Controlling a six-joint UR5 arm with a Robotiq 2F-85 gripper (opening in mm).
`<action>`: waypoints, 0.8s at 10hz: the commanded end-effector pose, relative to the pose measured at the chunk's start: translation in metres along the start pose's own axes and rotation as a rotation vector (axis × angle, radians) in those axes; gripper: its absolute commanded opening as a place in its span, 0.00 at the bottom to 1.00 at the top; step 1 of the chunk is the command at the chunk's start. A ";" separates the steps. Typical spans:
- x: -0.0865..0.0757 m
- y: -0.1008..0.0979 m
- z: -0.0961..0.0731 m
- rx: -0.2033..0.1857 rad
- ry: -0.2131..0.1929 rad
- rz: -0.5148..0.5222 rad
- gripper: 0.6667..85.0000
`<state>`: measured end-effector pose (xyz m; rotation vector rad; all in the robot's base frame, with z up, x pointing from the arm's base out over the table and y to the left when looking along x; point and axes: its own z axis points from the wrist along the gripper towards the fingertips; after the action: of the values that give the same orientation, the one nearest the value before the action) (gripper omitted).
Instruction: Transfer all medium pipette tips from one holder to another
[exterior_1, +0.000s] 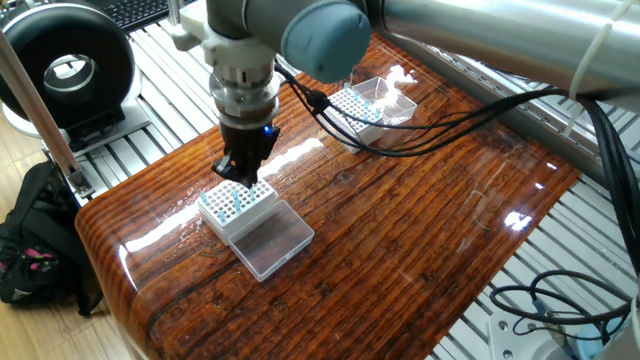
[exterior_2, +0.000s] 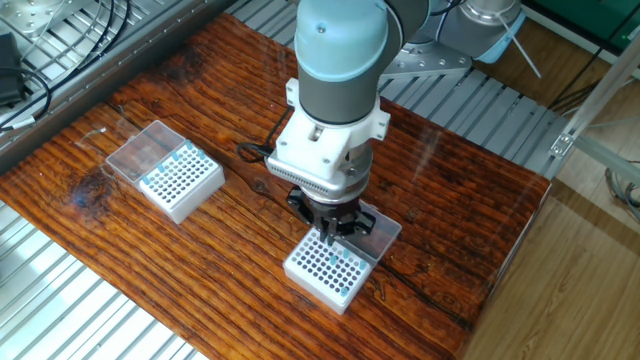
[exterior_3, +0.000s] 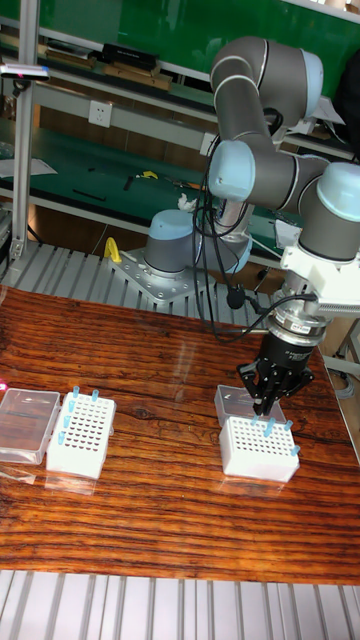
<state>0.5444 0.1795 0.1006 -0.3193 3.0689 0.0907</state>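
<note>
My gripper (exterior_1: 238, 178) (exterior_2: 333, 232) (exterior_3: 264, 405) hangs just above the near white grid holder (exterior_1: 237, 208) (exterior_2: 328, 270) (exterior_3: 258, 450). Its fingers are pinched together, and a thin pale-blue medium pipette tip (exterior_3: 267, 424) seems to hang from them; the arm hides the exact contact. Several more medium pipette tips (exterior_3: 290, 428) stand in this holder's holes. The other white holder (exterior_1: 352, 106) (exterior_2: 180, 180) (exterior_3: 80, 432) sits far across the table with a few tips (exterior_3: 76, 392) standing along its edge.
Each holder has a clear plastic lid hinged open beside it (exterior_1: 268, 240) (exterior_2: 140, 152) (exterior_3: 28, 422). A black cable (exterior_1: 420, 135) loops from the wrist over the wooden table (exterior_1: 420, 230). A black round device (exterior_1: 65, 70) stands off the table's corner.
</note>
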 end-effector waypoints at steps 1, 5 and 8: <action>-0.002 0.003 -0.018 -0.023 0.008 0.011 0.14; -0.001 0.004 -0.039 -0.037 0.024 0.019 0.14; 0.000 -0.004 -0.058 -0.041 0.032 0.013 0.13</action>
<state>0.5429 0.1757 0.1411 -0.3079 3.0971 0.1234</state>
